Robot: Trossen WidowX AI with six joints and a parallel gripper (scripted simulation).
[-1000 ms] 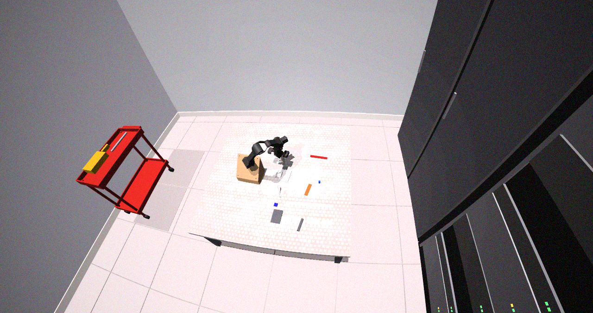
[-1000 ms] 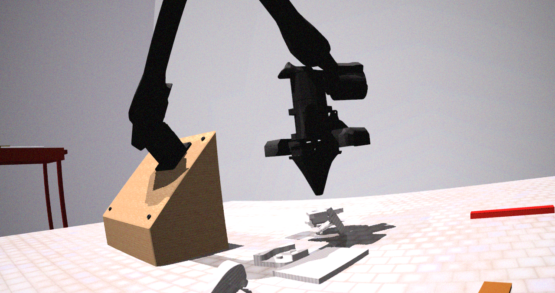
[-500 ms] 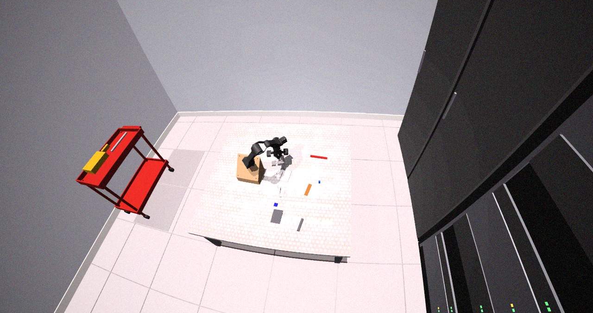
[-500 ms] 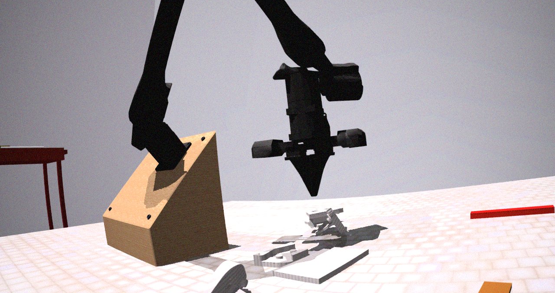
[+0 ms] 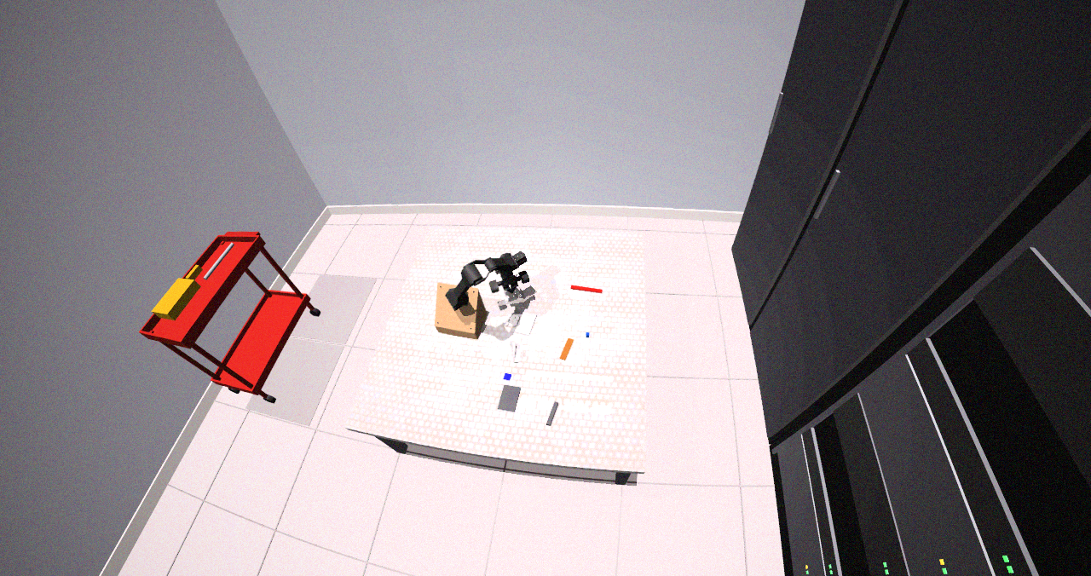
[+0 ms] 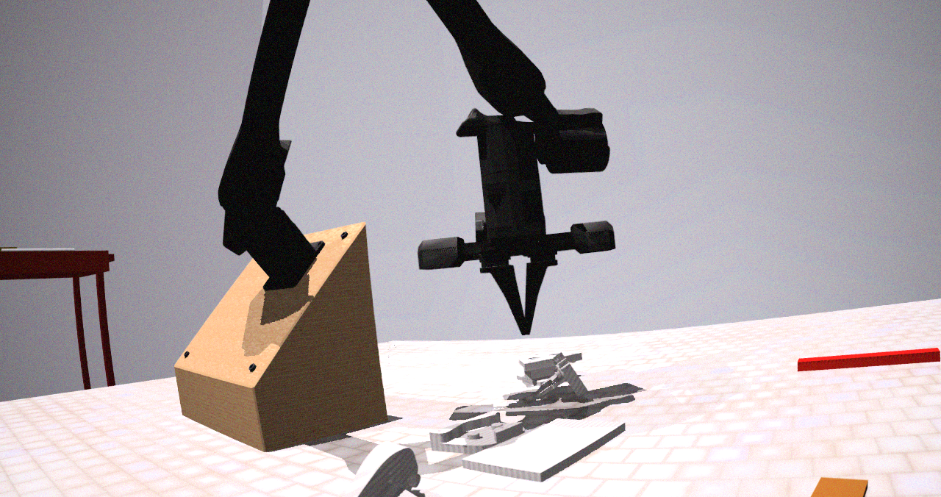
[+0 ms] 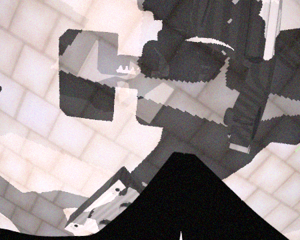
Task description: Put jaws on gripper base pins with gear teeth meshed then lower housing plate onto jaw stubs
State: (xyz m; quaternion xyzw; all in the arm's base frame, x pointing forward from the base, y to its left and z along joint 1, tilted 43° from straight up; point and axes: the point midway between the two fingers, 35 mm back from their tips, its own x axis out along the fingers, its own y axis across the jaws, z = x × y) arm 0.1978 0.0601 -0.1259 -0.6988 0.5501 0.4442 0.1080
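My gripper [image 6: 525,331] [image 7: 181,163] is shut and empty, with its tips together above the table. Below the tips in the exterior view, a pile of grey-white parts [image 6: 573,378] lies tilted; I cannot tell the pieces apart. Nearer the camera, a low curved part with a round boss [image 6: 453,439] lies flat beside a flat white plate [image 6: 542,450]. A rounded pale part [image 6: 383,466] is cut off by the lower edge. In the wrist view, a pale part with small holes [image 7: 105,203] is partly hidden by the fingers, and a dark ribbed bar [image 7: 245,125] lies in shadow.
The wooden base block [image 5: 458,314] [image 6: 315,362] stands left of the parts. A red bar [image 5: 586,289] [image 6: 868,359], an orange block [image 5: 567,349] [image 6: 840,487], small blue pieces [image 5: 507,377] [image 5: 587,335], a dark grey plate [image 5: 509,398] and a dark bar [image 5: 552,413] lie on the table.
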